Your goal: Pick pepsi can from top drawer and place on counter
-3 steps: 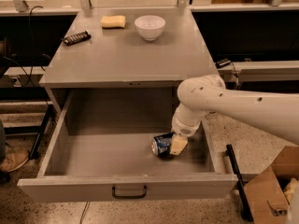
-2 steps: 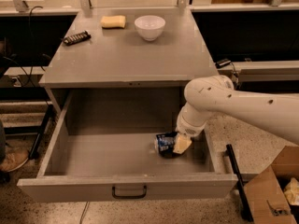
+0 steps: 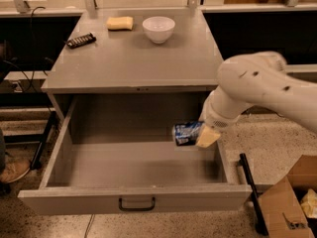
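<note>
The pepsi can (image 3: 184, 133) is blue with white markings and lies sideways in my gripper (image 3: 200, 135), which is shut on it. The can hangs in the air above the right part of the open top drawer (image 3: 133, 168), clear of the drawer floor and below the counter's front edge. My white arm (image 3: 257, 90) reaches in from the right. The counter (image 3: 133, 58) is the flat grey top behind the drawer. The drawer's front panel with its dark pull handle (image 3: 136, 203) faces me.
On the counter's back stand a white bowl (image 3: 158, 29), a yellow sponge (image 3: 120, 23) and a dark flat object (image 3: 81, 39). A cardboard box (image 3: 290, 202) sits on the floor at right. A black bar (image 3: 250, 192) lies beside the drawer.
The gripper has lifted the pepsi can off the drawer floor and carried it upward; the arm has risen with it.
</note>
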You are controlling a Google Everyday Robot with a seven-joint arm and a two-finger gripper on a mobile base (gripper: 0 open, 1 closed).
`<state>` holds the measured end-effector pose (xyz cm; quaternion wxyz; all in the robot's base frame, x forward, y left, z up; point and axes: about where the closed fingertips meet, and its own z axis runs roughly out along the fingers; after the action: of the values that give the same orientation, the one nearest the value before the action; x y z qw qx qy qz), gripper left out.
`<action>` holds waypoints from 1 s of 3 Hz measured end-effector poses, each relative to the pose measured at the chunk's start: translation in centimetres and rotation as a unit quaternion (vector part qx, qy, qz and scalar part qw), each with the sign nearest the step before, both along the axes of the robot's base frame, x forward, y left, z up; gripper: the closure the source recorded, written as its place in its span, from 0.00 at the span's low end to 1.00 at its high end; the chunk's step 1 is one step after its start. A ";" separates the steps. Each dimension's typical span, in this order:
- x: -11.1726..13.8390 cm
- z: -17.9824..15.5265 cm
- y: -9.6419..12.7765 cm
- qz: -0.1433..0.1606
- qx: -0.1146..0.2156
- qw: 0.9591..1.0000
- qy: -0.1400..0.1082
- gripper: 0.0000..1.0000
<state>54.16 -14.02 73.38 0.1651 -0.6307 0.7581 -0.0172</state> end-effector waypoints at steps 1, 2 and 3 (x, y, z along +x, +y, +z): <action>-1.1 7.2 -1.0 -0.006 -0.013 0.998 -0.056 1.00; -1.3 8.5 -1.0 -0.006 -0.015 0.998 -0.068 1.00; -0.3 9.3 -1.1 -0.013 0.015 0.997 -0.081 1.00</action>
<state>53.88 -15.10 82.68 0.2350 -0.6147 0.7507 -0.0585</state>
